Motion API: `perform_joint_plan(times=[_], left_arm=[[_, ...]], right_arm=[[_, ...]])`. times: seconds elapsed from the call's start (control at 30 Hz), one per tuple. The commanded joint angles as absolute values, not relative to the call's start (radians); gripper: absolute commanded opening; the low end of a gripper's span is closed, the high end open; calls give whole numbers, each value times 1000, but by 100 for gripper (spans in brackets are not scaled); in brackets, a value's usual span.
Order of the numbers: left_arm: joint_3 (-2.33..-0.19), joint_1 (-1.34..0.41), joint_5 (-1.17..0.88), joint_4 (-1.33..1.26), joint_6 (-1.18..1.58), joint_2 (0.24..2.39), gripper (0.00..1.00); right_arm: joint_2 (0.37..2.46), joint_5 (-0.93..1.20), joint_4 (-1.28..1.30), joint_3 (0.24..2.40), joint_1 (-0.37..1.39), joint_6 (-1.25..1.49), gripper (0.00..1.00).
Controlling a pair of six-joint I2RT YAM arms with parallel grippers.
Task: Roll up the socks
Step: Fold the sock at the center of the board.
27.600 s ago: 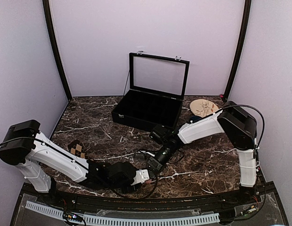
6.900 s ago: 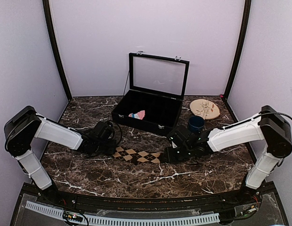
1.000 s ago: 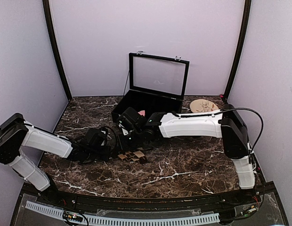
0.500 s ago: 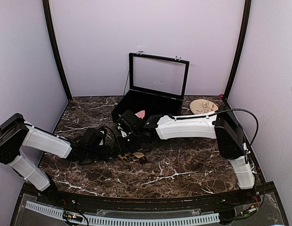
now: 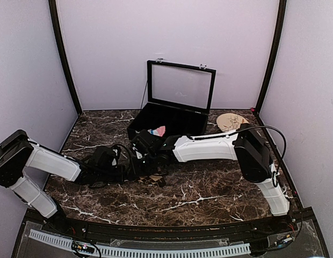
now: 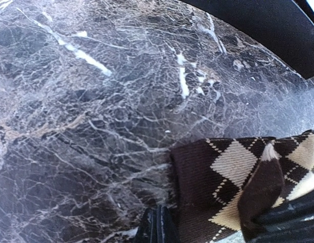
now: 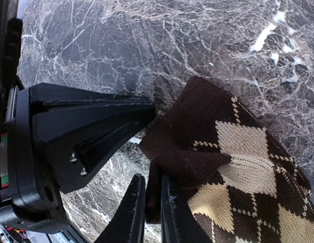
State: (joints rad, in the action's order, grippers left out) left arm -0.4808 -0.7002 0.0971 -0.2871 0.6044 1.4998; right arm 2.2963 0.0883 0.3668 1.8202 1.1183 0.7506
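Two thin black fingers of the right gripper stand narrow, almost together, nipping a raised fold of the dark brown knit sock with tan argyle diamonds. The fold is doubled back over the rest of the sock, which lies bunched on the dark marble table top with white veins.

Just beside it, the left gripper has its jaws pressed fully together. Its tip touches the sock's plain brown edge, but I cannot tell whether any cloth is caught in it. Both grippers come together at this same end of the sock.

From above, the white left arm reaches in low from the left. The white right arm stretches across from the right side of the table. The brown sock shows only as a small patch below the two grippers, near the middle of the table.

Behind them stands a black rectangular case with its glass-paned lid propped upright. The pink sock with teal and white patches lies inside the case, towards its front left. To the right of the case, a round tan wooden disc rests on the table, partly hidden by the right arm
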Motion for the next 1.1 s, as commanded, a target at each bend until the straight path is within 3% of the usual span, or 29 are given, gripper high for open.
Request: perform_joint_plan(times=[0.0, 0.53, 0.83, 1.07], left_arm=[[-454, -695, 64, -307, 621, 1503, 0], [-447, -694, 49, -325, 625, 1507, 0], [-458, -690, 91, -293, 618, 1467, 0], [-479, -682, 186, -195, 566, 1338, 12]], right_arm=[[2310, 97, 314, 1839, 1106, 772, 13], [2354, 125, 269, 1845, 1095, 799, 19], [2241, 94, 226, 1745, 1095, 763, 22], [2120, 75, 165, 1612, 1098, 764, 24]])
